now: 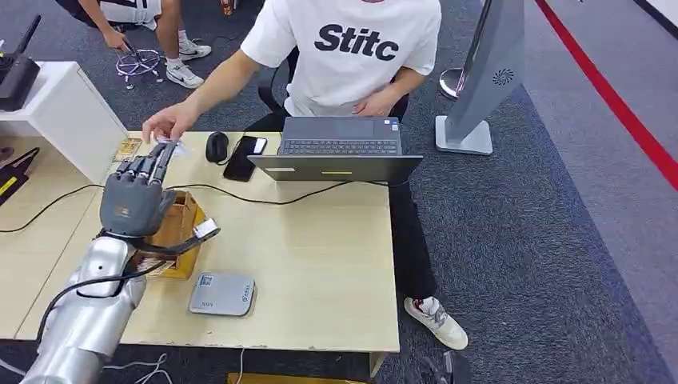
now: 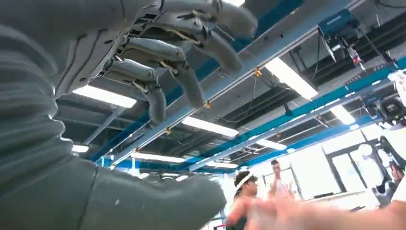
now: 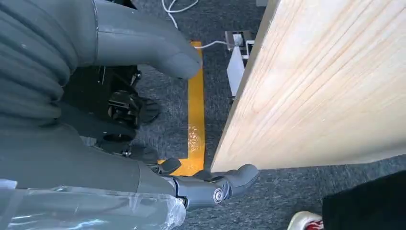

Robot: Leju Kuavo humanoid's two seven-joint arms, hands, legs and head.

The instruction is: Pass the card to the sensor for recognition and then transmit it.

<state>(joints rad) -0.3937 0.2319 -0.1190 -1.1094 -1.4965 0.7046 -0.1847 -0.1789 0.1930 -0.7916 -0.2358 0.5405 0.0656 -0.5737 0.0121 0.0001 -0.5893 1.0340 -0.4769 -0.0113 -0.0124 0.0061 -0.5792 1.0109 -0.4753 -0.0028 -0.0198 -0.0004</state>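
Note:
My left hand (image 1: 136, 196) is raised over the table's left side, palm away from me, fingers (image 1: 150, 166) stretched toward a person's hand (image 1: 165, 124). A small white card (image 1: 176, 147) lies just past my fingertips, under that person's hand; I cannot tell whether my fingers still touch it. In the left wrist view my left hand (image 2: 158, 72) has its fingers spread with nothing between them, and a blurred person's hand (image 2: 316, 215) is close by. The grey sensor box (image 1: 222, 294) sits near the table's front edge. My right hand (image 3: 143, 120) hangs empty beside the table, fingers apart.
A cardboard box (image 1: 177, 228) stands under my left wrist. A laptop (image 1: 342, 149), mouse (image 1: 217, 146), phone (image 1: 245, 156) and a black cable (image 1: 304, 198) lie at the far side, where the person sits. A white cabinet (image 1: 64, 112) stands at the left. The table edge (image 3: 249, 96) is near my right hand.

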